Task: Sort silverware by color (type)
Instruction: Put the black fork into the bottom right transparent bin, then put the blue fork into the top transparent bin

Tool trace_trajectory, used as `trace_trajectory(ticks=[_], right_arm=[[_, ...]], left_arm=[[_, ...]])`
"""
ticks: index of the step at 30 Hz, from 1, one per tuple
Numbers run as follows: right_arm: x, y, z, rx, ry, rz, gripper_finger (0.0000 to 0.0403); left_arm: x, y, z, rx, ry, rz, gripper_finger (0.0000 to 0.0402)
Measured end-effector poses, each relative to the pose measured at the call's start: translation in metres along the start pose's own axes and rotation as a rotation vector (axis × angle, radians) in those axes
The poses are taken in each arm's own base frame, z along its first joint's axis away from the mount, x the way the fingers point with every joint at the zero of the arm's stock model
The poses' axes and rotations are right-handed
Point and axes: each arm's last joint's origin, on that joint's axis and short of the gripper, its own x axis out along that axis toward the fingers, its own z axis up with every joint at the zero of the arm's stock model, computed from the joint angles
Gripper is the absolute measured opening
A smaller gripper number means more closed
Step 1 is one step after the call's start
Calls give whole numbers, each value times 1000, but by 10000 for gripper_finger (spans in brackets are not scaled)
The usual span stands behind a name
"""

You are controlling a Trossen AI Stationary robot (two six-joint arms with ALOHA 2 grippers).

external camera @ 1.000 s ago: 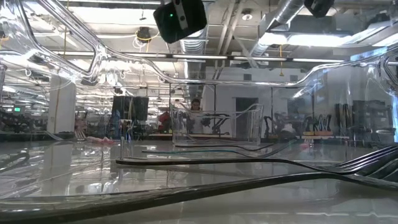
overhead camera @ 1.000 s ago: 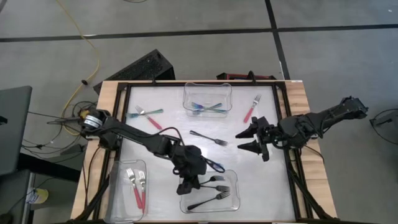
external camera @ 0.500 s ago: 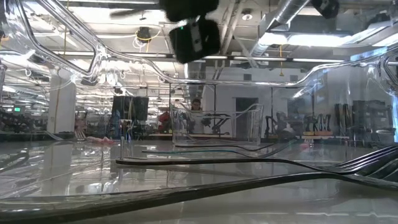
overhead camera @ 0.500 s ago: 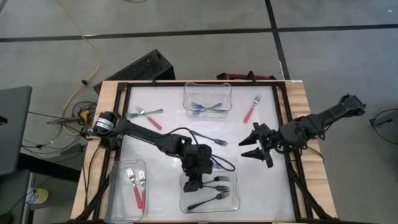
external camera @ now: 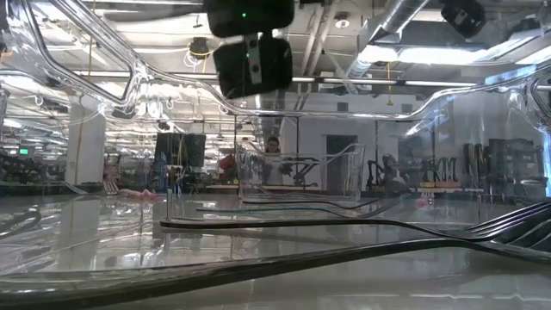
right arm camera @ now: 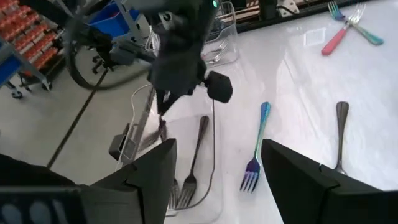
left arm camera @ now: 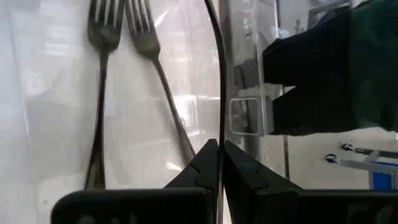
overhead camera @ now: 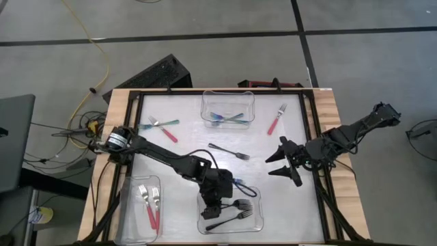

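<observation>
My left gripper (overhead camera: 213, 205) reaches down into the clear bin (overhead camera: 254, 220) at the near middle, shut on a black fork (left arm camera: 216, 74) that shows edge-on as a thin dark line. Two more black forks (left arm camera: 102, 68) lie flat on the bin's floor. My right gripper (overhead camera: 272, 165) hangs open above the table's right part, nothing between its fingers. On the table lie a teal fork (right arm camera: 258, 146) beside that bin, a black fork (overhead camera: 229, 152) at the middle, a red fork (overhead camera: 276, 119) at the far right, and a red and a teal fork (overhead camera: 160, 127) at the far left. My left gripper pinches the black fork between its two fingers (left arm camera: 219, 163). The fork runs on ahead of the fingertips, edge-on. The fingers slant down into the bin from its far side. Which end they have, and whether the fork touches the bin's floor, I cannot tell.
A clear bin (overhead camera: 208, 109) at the far middle holds teal forks. Another clear bin (overhead camera: 131, 205) at the near left holds red-handled forks. A black frame (overhead camera: 311, 130) borders the white table top.
My left gripper, still shut on the black fork, has sunk and gone a little toward the table's near right, down into the near-middle bin. My right gripper has drifted slightly toward the near edge and tipped, staying open.
</observation>
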Motion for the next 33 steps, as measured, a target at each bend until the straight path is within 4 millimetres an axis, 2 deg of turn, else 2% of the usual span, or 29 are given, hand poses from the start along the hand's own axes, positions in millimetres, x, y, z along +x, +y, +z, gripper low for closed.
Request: trace_trajectory(ticks=[3, 7, 19, 27, 30, 33], right_arm=[[0, 0, 0, -14, 4, -3, 260], [0, -1, -1, -15, 7, -5, 260], [0, -1, -1, 82, 6, -5, 260], [2, 0, -1, 252, 12, -11, 260], [4, 2, -3, 307, 18, -7, 260], [7, 6, -6, 338, 25, -25, 260]], left_arm=[[8, 3, -2, 2, 7, 2, 0], [8, 0, 0, 29, -5, -26, 11], [-1, 12, 13, 89, 17, -86, 127], [-21, 13, 36, 93, 45, -229, 149], [-34, 9, 49, 152, 35, -279, 149], [-52, 2, 61, 245, 13, -239, 149]])
